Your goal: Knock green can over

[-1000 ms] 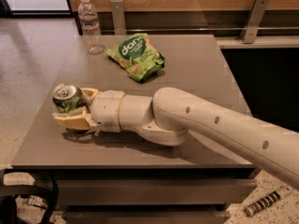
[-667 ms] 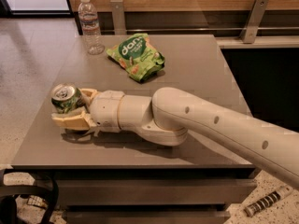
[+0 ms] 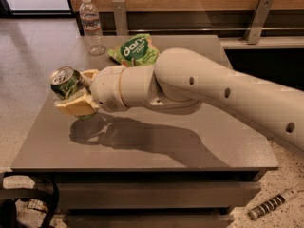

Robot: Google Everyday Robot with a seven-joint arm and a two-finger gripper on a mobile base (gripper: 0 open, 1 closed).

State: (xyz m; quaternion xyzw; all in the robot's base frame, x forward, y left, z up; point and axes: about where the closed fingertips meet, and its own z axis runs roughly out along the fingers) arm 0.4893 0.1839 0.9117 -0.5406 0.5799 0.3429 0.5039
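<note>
The green can (image 3: pixel 66 82) has a silver top with a pull tab and patterned green sides. It sits between my gripper's tan fingers (image 3: pixel 76 106) near the table's left edge. It leans to the left, and its shadow lies on the table below it. My gripper (image 3: pixel 80 92) is shut on the can, with one finger behind it and one under its front side. My white arm reaches in from the right across the table.
A clear water bottle (image 3: pixel 92 25) stands at the table's back left. A green snack bag (image 3: pixel 133 50) lies at the back, partly hidden by my arm. The grey table (image 3: pixel 156 148) ends close to the can's left. A cable and a ribbed tool (image 3: pixel 270 206) lie on the floor.
My gripper has risen with the can in it. The can now leans left and sits higher, where before it stood upright on the table. My arm now covers part of the snack bag.
</note>
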